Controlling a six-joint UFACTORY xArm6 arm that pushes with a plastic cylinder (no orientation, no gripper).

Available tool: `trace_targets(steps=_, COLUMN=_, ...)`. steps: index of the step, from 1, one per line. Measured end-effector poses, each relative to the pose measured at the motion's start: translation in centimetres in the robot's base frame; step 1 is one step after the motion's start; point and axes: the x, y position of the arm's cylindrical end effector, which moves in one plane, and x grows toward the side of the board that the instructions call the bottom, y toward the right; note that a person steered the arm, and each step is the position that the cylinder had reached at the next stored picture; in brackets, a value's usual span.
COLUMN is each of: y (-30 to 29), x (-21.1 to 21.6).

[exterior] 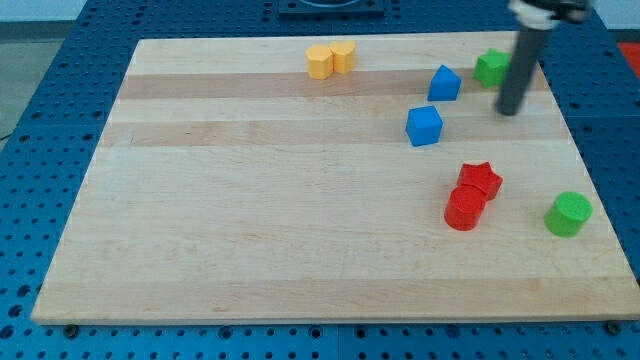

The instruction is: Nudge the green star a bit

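Observation:
The green star [490, 67] lies near the board's top right edge, partly hidden on its right side by my rod. My tip [510, 111] rests on the board just below and to the right of the star, close to it; I cannot tell whether they touch. A blue block [444, 83] sits just left of the star.
A blue cube [424, 126] lies below the other blue block. A red star [480, 180] touches a red cylinder [464, 209] at the lower right. A green cylinder [568, 214] sits near the right edge. Two yellow blocks [329, 59] sit together at the top edge.

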Motion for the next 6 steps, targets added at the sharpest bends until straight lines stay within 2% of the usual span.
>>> trace_targets(steps=4, y=-3.1, x=-2.2)
trace_targets(steps=5, y=-3.1, x=-5.1)
trace_targets(steps=6, y=-3.1, x=-5.1)
